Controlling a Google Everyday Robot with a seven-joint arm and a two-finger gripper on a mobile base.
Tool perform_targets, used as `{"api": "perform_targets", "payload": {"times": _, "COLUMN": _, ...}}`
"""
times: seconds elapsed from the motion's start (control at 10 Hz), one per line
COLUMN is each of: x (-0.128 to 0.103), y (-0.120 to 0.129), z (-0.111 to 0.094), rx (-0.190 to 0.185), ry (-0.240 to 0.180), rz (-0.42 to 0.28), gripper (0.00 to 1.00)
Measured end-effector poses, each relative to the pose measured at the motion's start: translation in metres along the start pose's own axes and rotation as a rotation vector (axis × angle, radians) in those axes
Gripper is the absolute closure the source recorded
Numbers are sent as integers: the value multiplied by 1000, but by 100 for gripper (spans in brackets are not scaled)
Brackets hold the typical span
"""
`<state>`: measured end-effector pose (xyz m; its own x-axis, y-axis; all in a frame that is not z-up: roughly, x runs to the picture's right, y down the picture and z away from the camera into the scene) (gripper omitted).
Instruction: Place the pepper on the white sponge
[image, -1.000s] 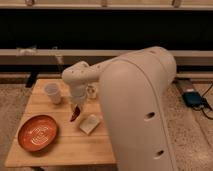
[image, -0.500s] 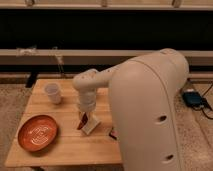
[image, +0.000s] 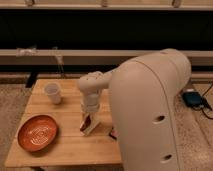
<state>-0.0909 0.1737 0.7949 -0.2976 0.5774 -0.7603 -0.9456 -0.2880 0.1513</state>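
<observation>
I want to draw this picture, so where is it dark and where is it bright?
In the camera view, the wall strip behind the table is very dark, while the wooden top and the big white arm are softly lit. The pincer hangs low over the white sponge with the red pepper, beside the orange plate and white cup.

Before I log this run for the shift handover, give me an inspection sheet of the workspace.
Surface: wooden table, light planks.
Job's things: pepper, dark red, at the gripper's tip; white sponge directly beneath, mostly hidden.
Clutter: white cup at the back left; orange-brown plate at the front left.
Grippers: gripper lowered onto the sponge, arm pointing down.
Cables: dark cable beside a blue device on the floor, right.
Surroundings: speckled floor, dark wall behind.
</observation>
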Motion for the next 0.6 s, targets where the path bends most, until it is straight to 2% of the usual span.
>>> {"api": "perform_targets", "payload": {"times": 0.3, "x": -4, "y": -4, "z": 2, "rx": 0, "ry": -1, "rz": 25, "gripper": 41}}
{"api": "perform_targets", "payload": {"times": 0.5, "x": -6, "y": -3, "z": 4, "rx": 0, "ry": -2, "rz": 26, "gripper": 24}}
{"api": "perform_targets", "payload": {"times": 0.6, "x": -8, "y": -2, "z": 5, "rx": -3, "ry": -4, "rz": 25, "gripper": 20}}
